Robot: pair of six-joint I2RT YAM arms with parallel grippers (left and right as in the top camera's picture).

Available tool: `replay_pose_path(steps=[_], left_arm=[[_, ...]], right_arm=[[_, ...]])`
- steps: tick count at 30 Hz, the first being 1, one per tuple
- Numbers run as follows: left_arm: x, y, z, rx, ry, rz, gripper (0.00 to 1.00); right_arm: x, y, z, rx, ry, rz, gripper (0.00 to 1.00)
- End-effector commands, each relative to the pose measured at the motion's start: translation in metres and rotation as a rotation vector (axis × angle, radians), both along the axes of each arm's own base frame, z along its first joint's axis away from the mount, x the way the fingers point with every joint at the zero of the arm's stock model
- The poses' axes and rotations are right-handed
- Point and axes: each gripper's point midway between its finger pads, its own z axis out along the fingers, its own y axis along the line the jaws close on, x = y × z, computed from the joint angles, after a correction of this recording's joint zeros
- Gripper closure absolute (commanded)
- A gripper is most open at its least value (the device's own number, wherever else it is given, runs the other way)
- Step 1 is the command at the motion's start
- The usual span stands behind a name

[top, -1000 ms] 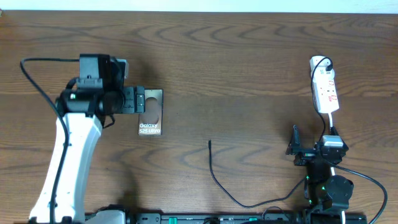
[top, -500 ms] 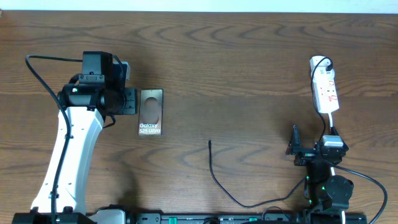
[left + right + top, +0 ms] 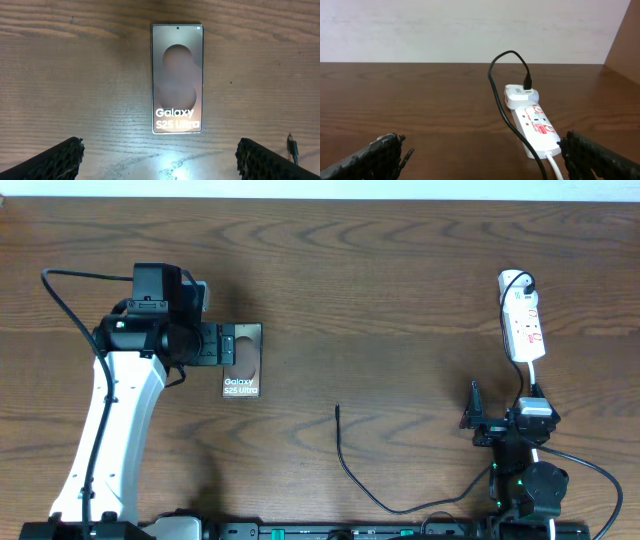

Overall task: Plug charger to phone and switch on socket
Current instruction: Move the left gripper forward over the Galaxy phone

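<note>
Slippage of the flat dark rectangular phone with the brownish oval and white "Galaxy" lettering [image 3: 241,365] is judged the main hazard. It lies face up and loose on the brown wooden table [image 3: 400,280], left of centre, lettered end toward the robot. The left end effector [image 3: 160,162] hovers at its far end with fingers spread wide and nothing held. The phone is not touched. If the slab is not braced, a push from the plug is likely to slide or turn it rather than seat the plug. The port itself is not visible, so its alignment cannot be confirmed.

The long thin black flexible charger cable [image 3: 355,475] rests to the right of the phone, well apart, its small plug tip [image 3: 338,411] pointing away from the robot. So thin a tip could be pinched askew or slip, and the slack cable may drag and pull it off line.

The narrow white plastic socket strip [image 3: 523,328] sits at the far right, a white adapter [image 3: 520,95] already plugged in. The right end effector [image 3: 487,160], fingers wide apart and empty, faces it from near. The switches are small, so the wrong one could be pressed or the light strip shoved aside.
</note>
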Motion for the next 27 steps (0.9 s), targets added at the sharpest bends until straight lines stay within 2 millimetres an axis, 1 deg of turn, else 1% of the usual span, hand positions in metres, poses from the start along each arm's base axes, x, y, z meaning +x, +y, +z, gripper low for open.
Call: replay_pose_path(steps=[1,6,10,13,18,27], left_arm=[[0.011,0.001,0.010,0.002,-0.003,0.005,0.02],[0.020,0.001,0.001,0.003,0.085,0.005,0.02],[0.029,0.001,-0.016,0.005,0.152,0.001,0.02],[0.031,0.001,-0.029,0.004,0.190,0.001,0.02],[0.031,0.002,-0.042,0.008,0.229,-0.003,0.02],[0.029,0.002,-0.052,0.009,0.237,-0.002,0.02]], right_arm=[[0.000,0.002,0.000,-0.001,0.000,0.005,0.01],[0.000,0.002,0.000,-0.001,0.000,0.005,0.01],[0.000,0.002,0.000,-0.001,0.000,0.005,0.01],[0.000,0.002,0.000,-0.001,0.000,0.005,0.01],[0.000,0.002,0.000,-0.001,0.000,0.005,0.01],[0.000,0.002,0.000,-0.001,0.000,0.005,0.01]])
